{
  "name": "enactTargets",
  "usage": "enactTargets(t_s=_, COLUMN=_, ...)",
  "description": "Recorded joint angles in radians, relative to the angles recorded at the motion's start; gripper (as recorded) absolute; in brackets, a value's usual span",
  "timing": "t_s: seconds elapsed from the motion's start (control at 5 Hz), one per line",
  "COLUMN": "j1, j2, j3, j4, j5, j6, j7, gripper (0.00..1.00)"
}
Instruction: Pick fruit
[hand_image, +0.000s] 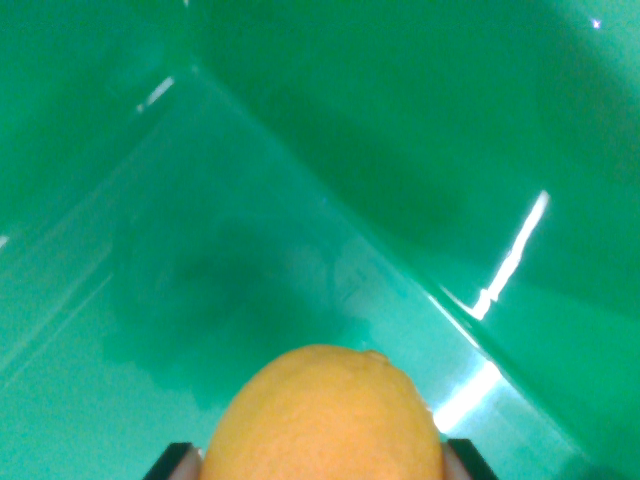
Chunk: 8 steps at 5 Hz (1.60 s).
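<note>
Wrist view: looking down into a glossy green plastic bin, which fills the whole picture.
Fruit: an orange-yellow citrus fruit, rounded with a finely pitted skin, sits at the bottom centre, close under the camera. It may be a lemon or a small orange; the close, soft focus does not settle it.
Gripper: only two dark fingertips show, one at the fruit's lower left and one at its lower right. They press against either side of the fruit, so the gripper is clamped on it.
Bin floor: a flat paler green surface behind the fruit, with a faint dark shadow on it.
Bin walls: two steep sides meet in a corner at the upper left.
Light: bright white glare streaks lie along the right wall and its lower edge.
</note>
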<state>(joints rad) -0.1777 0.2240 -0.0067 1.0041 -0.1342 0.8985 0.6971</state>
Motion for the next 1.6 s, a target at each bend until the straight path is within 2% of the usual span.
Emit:
enactTargets(t_s=0.2, j1=0.0000, j2=0.000, j3=0.000, j4=0.000, j5=0.0000, j6=0.000, j7=0.000, gripper=1.00)
enactTargets(t_s=0.4, j1=0.0004, j2=-0.015, j3=0.000, j4=0.025, j5=0.0022, j6=0.040, j7=-0.004, gripper=1.00)
enactTargets(t_s=0.6, j1=0.0004, j2=-0.015, j3=0.000, j4=0.025, j5=0.0022, j6=0.040, j7=-0.004, gripper=1.00)
enactTargets(t_s=0.8, j1=0.0008, j2=-0.031, j3=0.001, j4=0.052, j5=0.0046, j6=0.082, j7=-0.009, gripper=1.00)
enactTargets(t_s=1.0, j1=0.0008, j2=-0.031, j3=0.001, j4=0.052, j5=0.0046, j6=0.082, j7=-0.009, gripper=1.00)
enactTargets(t_s=1.2, j1=0.0012, j2=-0.047, j3=0.001, j4=0.081, j5=0.0071, j6=0.128, j7=-0.014, gripper=1.00)
enactTargets(t_s=1.4, j1=0.0012, j2=-0.047, j3=0.001, j4=0.081, j5=0.0071, j6=0.128, j7=-0.014, gripper=1.00)
enactTargets(t_s=1.6, j1=0.0017, j2=-0.064, j3=0.002, j4=0.109, j5=0.0097, j6=0.173, j7=-0.018, gripper=1.00)
